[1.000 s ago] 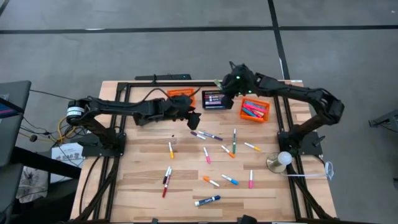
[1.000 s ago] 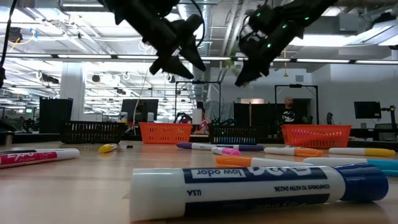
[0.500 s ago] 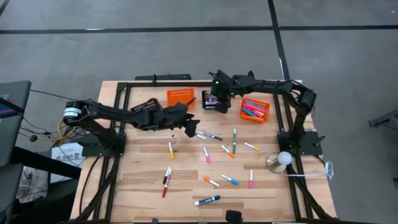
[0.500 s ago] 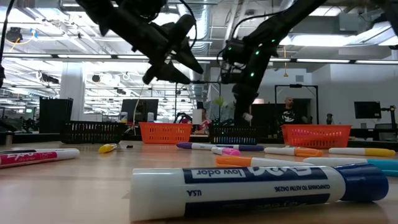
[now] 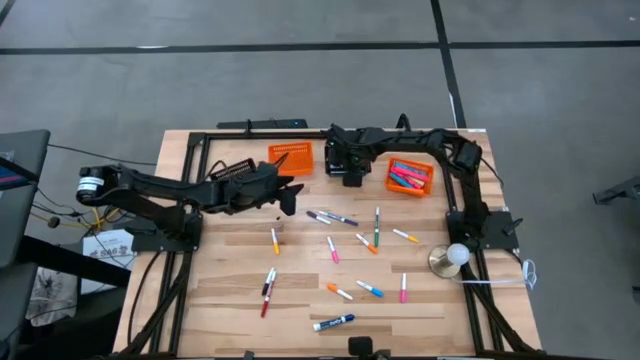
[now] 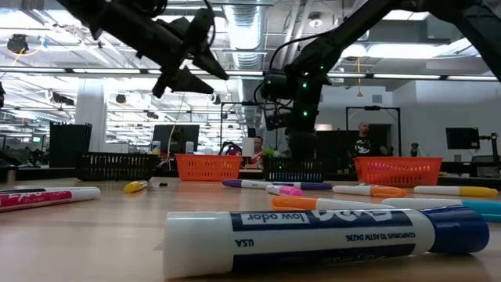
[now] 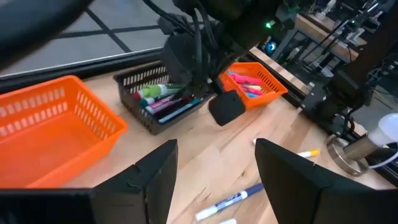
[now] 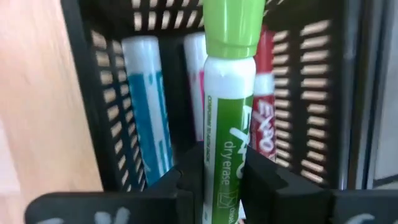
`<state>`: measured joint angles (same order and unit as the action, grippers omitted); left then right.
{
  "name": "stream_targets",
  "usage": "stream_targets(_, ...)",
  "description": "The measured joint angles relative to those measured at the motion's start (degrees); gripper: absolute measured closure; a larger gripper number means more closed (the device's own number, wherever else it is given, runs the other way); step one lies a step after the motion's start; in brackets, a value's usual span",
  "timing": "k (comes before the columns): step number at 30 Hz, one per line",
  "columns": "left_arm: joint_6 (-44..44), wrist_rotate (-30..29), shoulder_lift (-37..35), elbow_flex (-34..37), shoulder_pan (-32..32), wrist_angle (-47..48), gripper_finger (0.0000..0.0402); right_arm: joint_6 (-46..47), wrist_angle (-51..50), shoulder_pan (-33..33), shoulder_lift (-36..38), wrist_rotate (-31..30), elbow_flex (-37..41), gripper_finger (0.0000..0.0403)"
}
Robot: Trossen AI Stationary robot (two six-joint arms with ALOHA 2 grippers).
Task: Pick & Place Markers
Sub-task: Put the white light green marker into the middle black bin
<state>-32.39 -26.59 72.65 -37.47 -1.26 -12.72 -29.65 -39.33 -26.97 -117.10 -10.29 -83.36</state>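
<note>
At the high view's upper centre, the right gripper's (image 8: pixel 219 180) fingers clamp a green marker (image 8: pixel 227 124) over the black basket (image 8: pixel 87 93), while the left gripper (image 7: pixel 214 168) hovers wide-fingered.

Left gripper (image 5: pixel 287 197) raised, agape; right gripper (image 8: pixel 219 171) clamped, pointing down.

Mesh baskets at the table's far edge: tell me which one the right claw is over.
The black mesh basket in the middle, between two orange baskets. The right claw holds a green-capped dry-erase marker above the markers already inside.
</note>
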Motion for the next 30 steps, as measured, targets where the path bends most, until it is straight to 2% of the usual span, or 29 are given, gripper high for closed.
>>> stream_targets(8,2.4,0.0,-2.8,3.8,0.1,-1.9,0.0187,-0.8,-2.5,0.0,-2.3,-0.8,-0.9,0.0335)
stream_targets(23,2.5,1.3,-2.8,5.0,0.1,-3.7,0.0189,-0.8,-4.2,0.0,-2.2,-0.8,-1.5,0.0333)
stream_targets(26,2.5,1.4,-2.8,5.0,0.1,-3.8,0.0188,-0.7,-4.6,0.0,-2.2,-0.8,-1.5,0.0322)
stream_targets(30,2.5,1.4,-2.8,5.0,0.1,-4.0,0.0189,0.7,-5.1,0.0,-2.2,-1.0,-1.5,0.0286)
